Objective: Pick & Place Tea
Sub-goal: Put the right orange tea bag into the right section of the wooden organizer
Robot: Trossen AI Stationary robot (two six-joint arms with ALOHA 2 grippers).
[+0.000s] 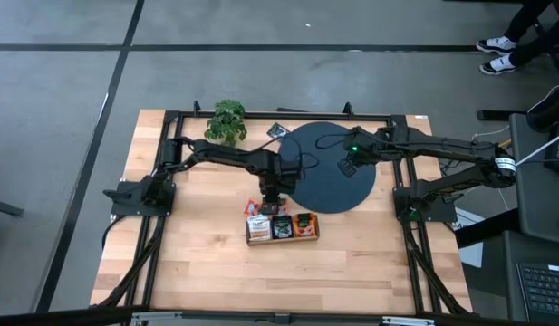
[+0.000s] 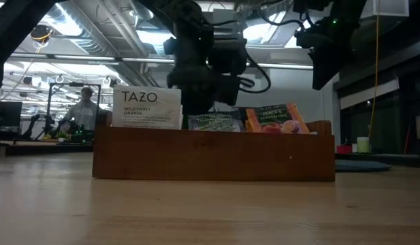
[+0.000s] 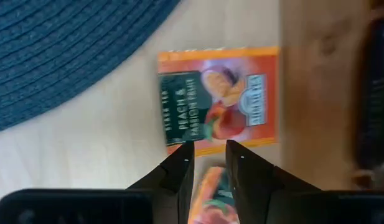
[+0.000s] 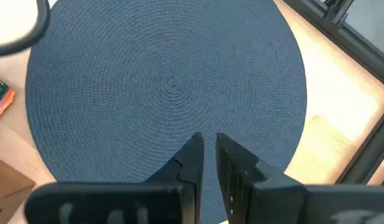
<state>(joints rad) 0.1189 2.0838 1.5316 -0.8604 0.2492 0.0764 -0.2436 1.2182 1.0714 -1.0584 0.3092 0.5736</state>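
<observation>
Left gripper (image 3: 208, 163) with fingers narrowly parted, orange packet (image 3: 210, 202) seen in the gap between them, orange-red peach tea packet (image 3: 220, 99) flat on wooden table (image 3: 79, 155) just beyond fingertips, dark woven mat (image 3: 61, 50) near that packet

Grey floor (image 1: 62, 136) crossed by dark lines; bright ceiling lights (image 2: 94, 27) over a workshop; a person (image 2: 84, 109) standing behind.

Pale wood table (image 1: 225, 272), smooth, lightly grained. Dark woven mat (image 4: 173, 81), matt, ribbed in rings. Brown wooden box (image 2: 213, 155), dull finish. Glossy printed paper tea packets (image 3: 220, 99). Matt black plastic fingers (image 4: 188, 163). Black metal frame (image 1: 161, 172).
</observation>
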